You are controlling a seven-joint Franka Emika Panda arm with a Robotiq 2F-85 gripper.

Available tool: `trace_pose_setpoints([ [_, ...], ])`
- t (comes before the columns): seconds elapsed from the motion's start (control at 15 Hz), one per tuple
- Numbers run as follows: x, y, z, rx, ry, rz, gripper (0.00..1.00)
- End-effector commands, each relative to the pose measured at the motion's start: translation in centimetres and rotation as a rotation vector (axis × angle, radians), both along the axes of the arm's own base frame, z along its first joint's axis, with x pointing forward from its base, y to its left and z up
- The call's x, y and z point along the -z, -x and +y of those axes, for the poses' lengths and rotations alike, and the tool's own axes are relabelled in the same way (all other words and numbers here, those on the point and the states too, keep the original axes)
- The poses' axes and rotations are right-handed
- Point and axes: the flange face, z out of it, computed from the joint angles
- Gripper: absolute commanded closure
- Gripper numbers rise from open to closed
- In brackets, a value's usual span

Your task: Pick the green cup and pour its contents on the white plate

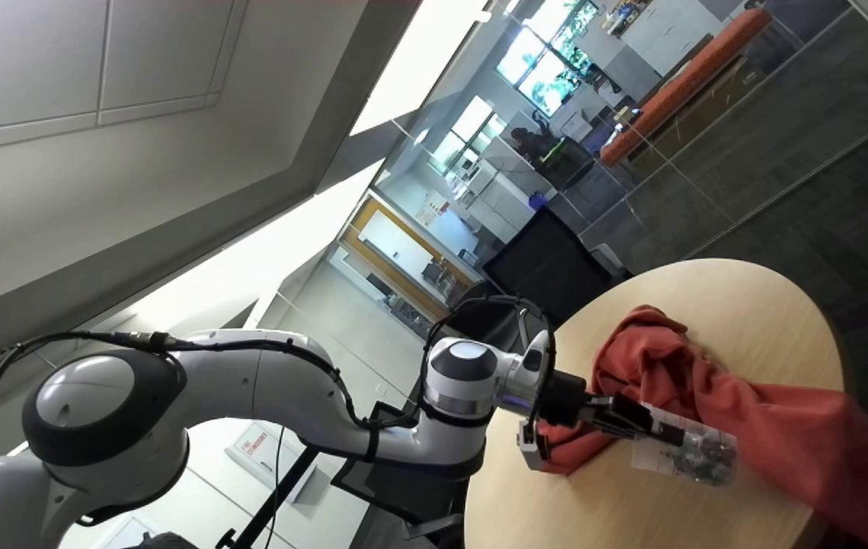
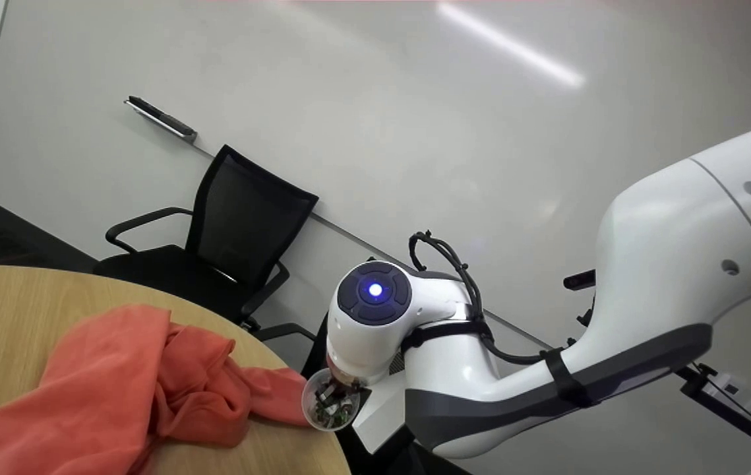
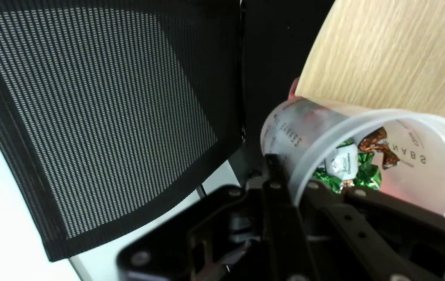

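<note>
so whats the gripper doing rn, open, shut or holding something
Gripper: closed, holding the translucent plastic cup by its wall at the rim, with foil-wrapped candies inside the cup.

At three o'clock from the cloth [image 2: 118,389] I see the arm [image 2: 645,270] holding the cup [image 2: 314,404]; a chair [image 2: 237,234] stands at the cup's eleven.
</note>
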Motion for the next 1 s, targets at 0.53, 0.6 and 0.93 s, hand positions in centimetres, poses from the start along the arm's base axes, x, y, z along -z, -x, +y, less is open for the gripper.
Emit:
trace_pose_setpoints([
  [0.53,2.2,-0.5,0.8,0.035,0.073,-0.106,0.99],
  [0.6,2.7,-0.4,1.1,0.035,0.089,-0.123,0.99],
  [0.93,4.1,-0.5,2.9,0.033,0.241,-0.254,0.99],
])
